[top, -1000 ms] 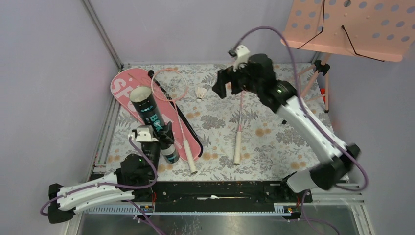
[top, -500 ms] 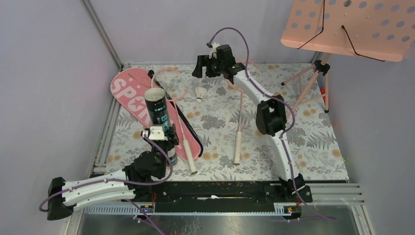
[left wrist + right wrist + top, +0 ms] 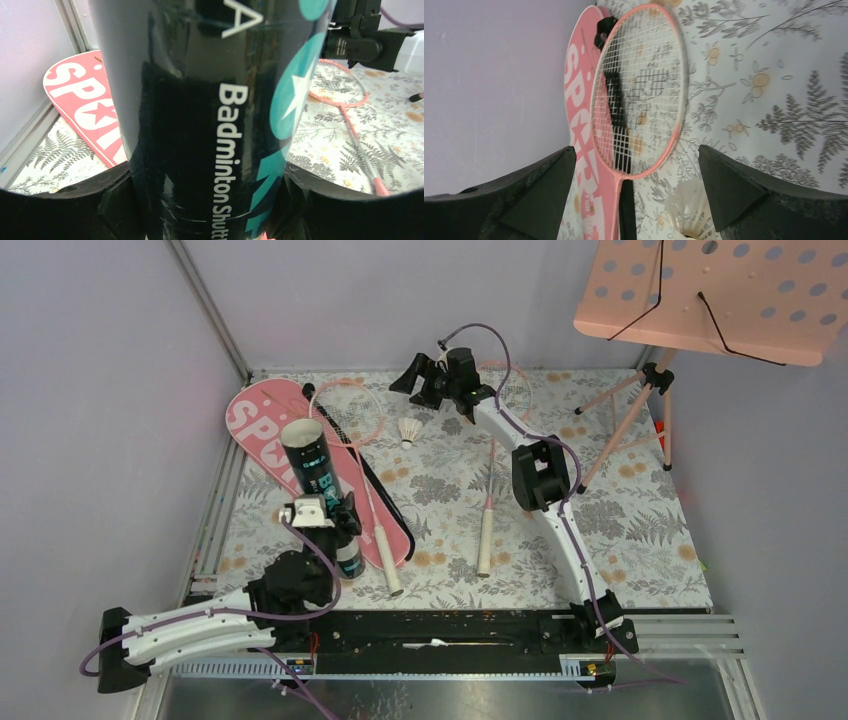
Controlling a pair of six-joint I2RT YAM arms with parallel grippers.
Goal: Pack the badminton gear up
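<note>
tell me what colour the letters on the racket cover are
White, set against the pink cover; it shows best in the left wrist view.

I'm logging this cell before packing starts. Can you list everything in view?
rackets: 2, pink frames, white handles; left racket lies across the cover, centre racket lies on the mat
shuttlecock: 1, white, far mat, between the racket heads
tube: 1, black with teal print, top open, near left
cover: 1, pink, "SPORT", flat at left
strap: 1, black, on the cover
music stand: 1, pink, perforated, far right
mat: 1, floral, over the table
left gripper: shut on tube
right gripper: open, above far mat
</note>
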